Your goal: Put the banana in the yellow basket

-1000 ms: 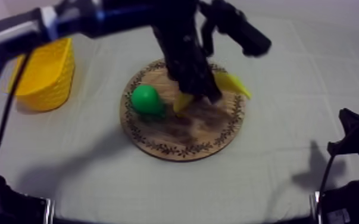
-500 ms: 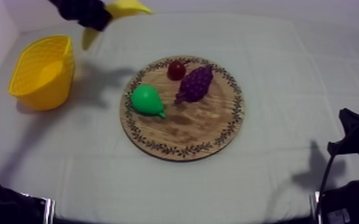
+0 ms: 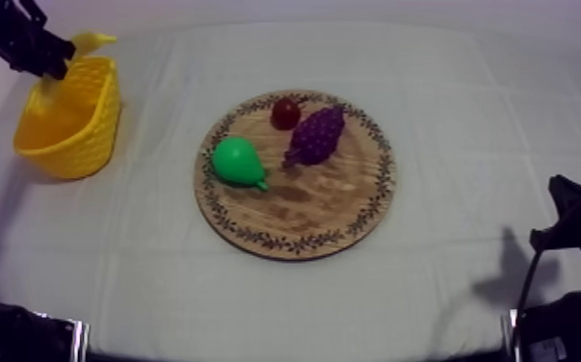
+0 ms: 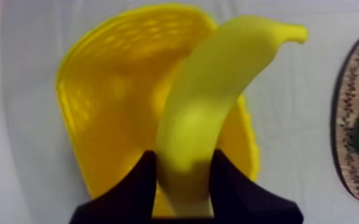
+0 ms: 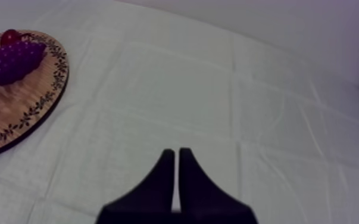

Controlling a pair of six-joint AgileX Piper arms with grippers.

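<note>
Leftward is where the banana (image 3: 90, 40) has gone since half a second ago: from high behind the board to a spot over the yellow basket (image 3: 74, 144), at the table's left side. The left jaws pinch the banana near one end, a black finger on each flank. In the left wrist view its body lies over the basket's opening, while its stem tip reaches past the rim towards the board.

The risk, as I judge it, lies in the release. The fruit is long and held by one end, so if it is let go while the tip overhangs, it may catch the rim and slide out onto the table (image 3: 467, 116), or nudge the light basket over. Lowering it further, with the tip brought inside, would guard against that.

Counted from the left: one basket, one banana, then one wooden board (image 3: 303, 207) bearing one green pear (image 3: 236, 161), one small red fruit (image 3: 285, 113) and one bunch of grapes (image 3: 316, 135). At the far right, the right jaws are pressed together on nothing, over bare cloth well apart from the board.
</note>
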